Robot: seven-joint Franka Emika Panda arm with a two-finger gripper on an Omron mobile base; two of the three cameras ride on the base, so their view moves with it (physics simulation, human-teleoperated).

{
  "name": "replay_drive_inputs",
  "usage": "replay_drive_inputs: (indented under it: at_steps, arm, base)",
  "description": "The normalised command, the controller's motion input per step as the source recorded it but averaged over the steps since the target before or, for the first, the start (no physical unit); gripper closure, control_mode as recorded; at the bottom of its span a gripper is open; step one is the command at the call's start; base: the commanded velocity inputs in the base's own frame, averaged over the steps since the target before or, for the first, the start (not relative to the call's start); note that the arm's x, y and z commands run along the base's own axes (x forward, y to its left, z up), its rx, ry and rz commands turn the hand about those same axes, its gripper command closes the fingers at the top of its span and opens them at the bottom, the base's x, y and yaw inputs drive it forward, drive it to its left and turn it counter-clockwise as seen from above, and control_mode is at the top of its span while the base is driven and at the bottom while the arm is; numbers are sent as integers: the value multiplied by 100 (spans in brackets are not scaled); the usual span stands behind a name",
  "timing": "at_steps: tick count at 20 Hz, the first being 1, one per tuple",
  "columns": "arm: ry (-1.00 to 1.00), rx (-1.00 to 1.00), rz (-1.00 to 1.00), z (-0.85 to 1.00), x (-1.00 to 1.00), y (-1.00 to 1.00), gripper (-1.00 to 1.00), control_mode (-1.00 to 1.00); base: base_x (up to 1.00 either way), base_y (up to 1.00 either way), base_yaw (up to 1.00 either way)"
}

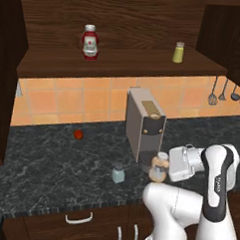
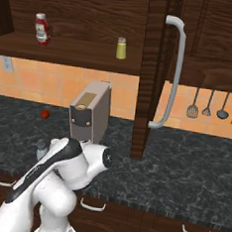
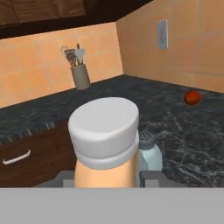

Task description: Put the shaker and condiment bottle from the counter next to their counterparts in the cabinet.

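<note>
My gripper [image 1: 160,172] is shut on the condiment bottle [image 1: 160,167], a peach-orange squat bottle with a white cap, in front of the coffee machine near the counter's front edge. In the hand view the bottle [image 3: 105,144] stands upright between the jaws, its cap close to the camera. The shaker [image 1: 118,174], pale blue-grey with a grey cap, stands on the counter just left of the bottle, apart from it, and shows as shaker [image 3: 148,151] behind the bottle. On the cabinet [image 1: 120,64] shelf stand the red bottle [image 1: 89,42] and the yellow-green shaker [image 1: 179,52].
A grey coffee machine [image 1: 144,123] stands right behind the gripper. A small red tomato [image 1: 78,134] lies to the left. A utensil holder [image 3: 81,75] stands by the wall. An open cabinet door [image 2: 154,66] with a long handle hangs over the counter, and utensils [image 2: 208,108] hang right of it.
</note>
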Motion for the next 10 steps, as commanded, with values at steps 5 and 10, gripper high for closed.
replay_drive_inputs:
  at_steps: [5,10]
  arm:
    - [0,-11,-25,74,-45,15,100,-100]
    - [1,-14,-21,79,-38,0,100,-100]
  base:
    - [0,0,0]
    - [0,0,0]
